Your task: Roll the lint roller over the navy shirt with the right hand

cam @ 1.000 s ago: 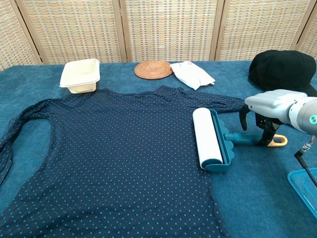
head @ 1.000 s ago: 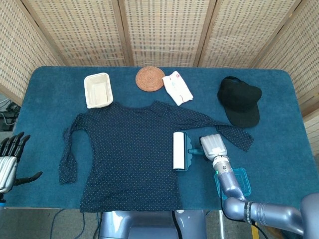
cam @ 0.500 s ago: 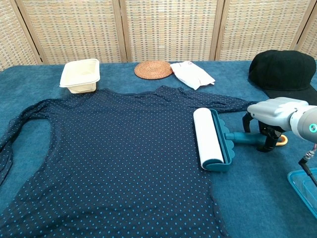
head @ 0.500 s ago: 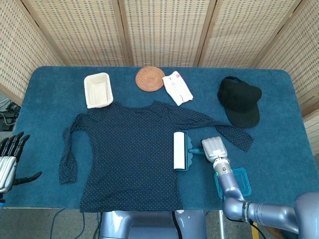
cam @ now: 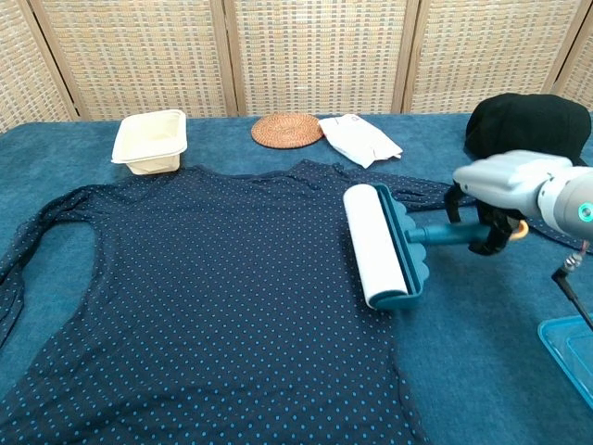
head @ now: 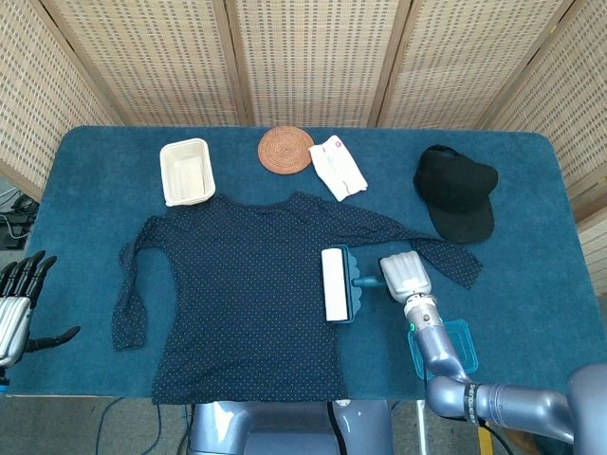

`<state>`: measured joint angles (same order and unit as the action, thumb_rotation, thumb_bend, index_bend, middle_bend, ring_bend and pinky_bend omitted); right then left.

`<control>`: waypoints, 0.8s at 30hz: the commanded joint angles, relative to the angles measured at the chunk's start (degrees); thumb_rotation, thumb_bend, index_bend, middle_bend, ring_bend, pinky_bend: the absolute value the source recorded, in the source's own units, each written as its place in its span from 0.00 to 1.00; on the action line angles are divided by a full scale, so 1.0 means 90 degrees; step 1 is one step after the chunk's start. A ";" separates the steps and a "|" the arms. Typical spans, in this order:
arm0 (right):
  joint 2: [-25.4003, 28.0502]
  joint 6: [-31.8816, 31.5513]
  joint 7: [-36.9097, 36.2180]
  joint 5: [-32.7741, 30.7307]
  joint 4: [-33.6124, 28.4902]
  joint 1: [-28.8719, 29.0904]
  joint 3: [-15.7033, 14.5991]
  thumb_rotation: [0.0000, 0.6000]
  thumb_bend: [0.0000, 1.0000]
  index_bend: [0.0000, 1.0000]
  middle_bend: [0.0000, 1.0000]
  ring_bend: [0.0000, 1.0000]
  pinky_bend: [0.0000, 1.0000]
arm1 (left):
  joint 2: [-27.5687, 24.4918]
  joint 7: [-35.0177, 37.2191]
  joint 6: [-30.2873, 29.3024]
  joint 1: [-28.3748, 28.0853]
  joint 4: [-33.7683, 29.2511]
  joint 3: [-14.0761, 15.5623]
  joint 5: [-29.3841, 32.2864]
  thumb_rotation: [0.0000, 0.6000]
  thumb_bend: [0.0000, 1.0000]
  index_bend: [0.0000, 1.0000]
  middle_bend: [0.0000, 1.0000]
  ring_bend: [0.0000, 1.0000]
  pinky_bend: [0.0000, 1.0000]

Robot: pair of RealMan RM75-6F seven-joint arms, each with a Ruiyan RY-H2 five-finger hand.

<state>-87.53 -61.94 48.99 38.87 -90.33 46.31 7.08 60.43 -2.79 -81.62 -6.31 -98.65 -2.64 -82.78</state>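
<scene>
The right hand (cam: pixel 496 199) grips the teal handle of the white-barrelled lint roller (cam: pixel 375 243), whose barrel is lifted just above the dotted navy shirt (cam: pixel 213 287) spread flat on the blue table (cam: pixel 482 371).

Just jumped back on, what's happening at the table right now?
The right hand grips the teal handle of the lint roller, whose white roll hovers just over the navy shirt near its right edge. The shirt is spread flat on the blue table. The left hand hangs off the table's left edge, holding nothing. A cap, a woven coaster, a white packet and a cream tray sit along the far side, apart from the work.
</scene>
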 commanded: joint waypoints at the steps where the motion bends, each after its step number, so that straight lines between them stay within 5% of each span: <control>1: 0.0342 -0.0237 0.0598 0.0029 -0.0557 0.0353 0.0223 1.00 0.82 0.70 1.00 1.00 1.00 | -0.0042 0.0101 0.0037 -0.0017 0.0007 -0.0008 0.0010 1.00 0.00 0.00 0.00 0.00 0.00; 11: 0.0287 -0.0365 0.2786 -0.1571 -0.1043 0.1911 0.0865 1.00 0.82 0.72 1.00 1.00 1.00 | -0.0090 0.0423 0.0292 -0.0130 0.0144 -0.0025 0.0092 1.00 0.00 0.00 0.00 0.00 0.00; 18: -0.0204 -0.0274 0.4230 -0.3082 -0.0424 0.3137 0.0886 1.00 0.81 0.73 1.00 1.00 1.00 | -0.0018 0.0360 0.0381 -0.0183 0.0236 -0.0033 0.0161 1.00 0.00 0.00 0.00 0.00 0.00; 24: -0.0520 -0.0100 0.4633 -0.3626 0.0273 0.3511 0.0565 1.00 0.79 0.73 1.00 1.00 1.00 | -0.0009 0.0431 0.0549 -0.0248 0.0298 -0.0048 0.0282 1.00 0.00 0.00 0.00 0.00 0.00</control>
<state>-90.75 -63.72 88.94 7.79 -90.21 76.52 13.56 60.33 1.01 -76.80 -8.45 -96.06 -3.04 -80.35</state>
